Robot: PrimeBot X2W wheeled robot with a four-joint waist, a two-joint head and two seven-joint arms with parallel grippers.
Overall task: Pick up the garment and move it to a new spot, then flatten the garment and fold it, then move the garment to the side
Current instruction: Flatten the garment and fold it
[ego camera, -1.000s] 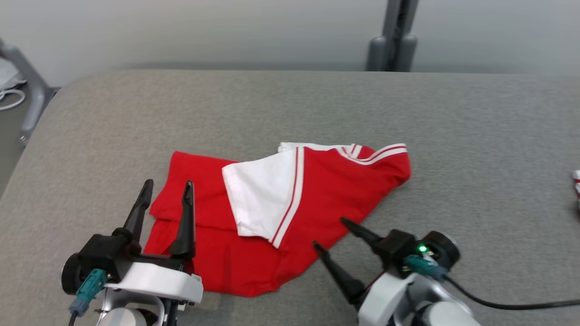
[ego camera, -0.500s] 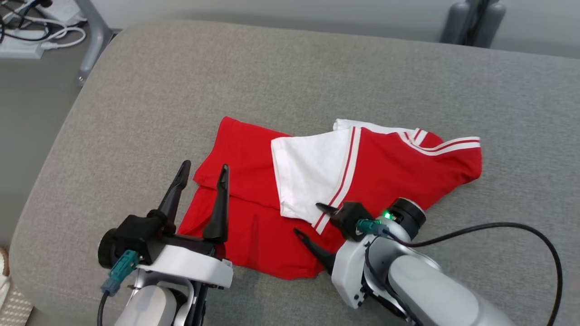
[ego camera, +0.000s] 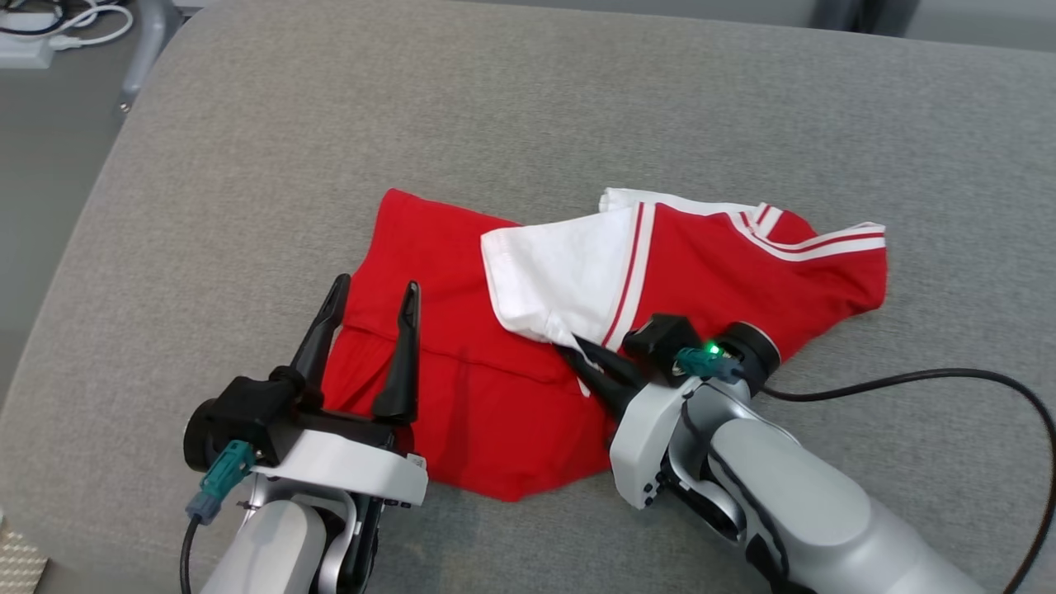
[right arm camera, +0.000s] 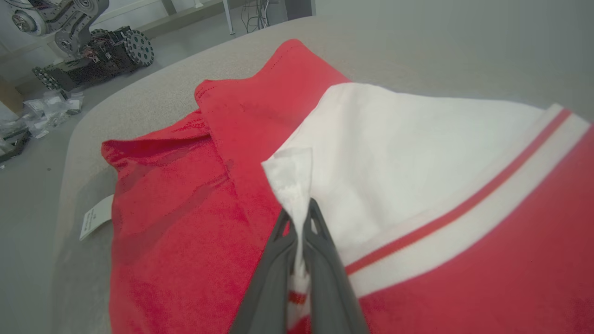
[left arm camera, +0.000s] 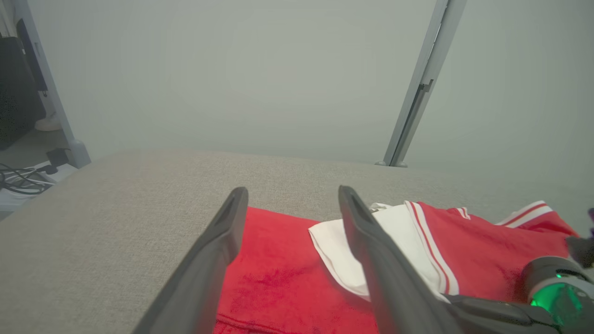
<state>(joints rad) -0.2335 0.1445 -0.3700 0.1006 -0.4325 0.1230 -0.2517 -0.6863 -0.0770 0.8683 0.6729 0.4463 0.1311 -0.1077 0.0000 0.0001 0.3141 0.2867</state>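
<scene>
Centre-right of the head view, my right gripper point(ego camera: 580, 356) is clamped on the white sleeve hem point(right arm camera: 290, 176) of the crumpled red-and-white jersey garment point(ego camera: 445, 363). It sprawls lower left to upper right across the grey fabric-covered table point(ego camera: 247, 148), and my left gripper point(ego camera: 376, 285) hangs spread wide over its lower-left end.

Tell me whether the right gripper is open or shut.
Shut: the right gripper pinches the white sleeve edge of the red shirt between its fingers.

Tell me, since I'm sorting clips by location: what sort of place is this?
Likely a robotics lab: a grey fabric-covered table, a wheeled machine parked beyond it, and loose cables on the floor.
</scene>
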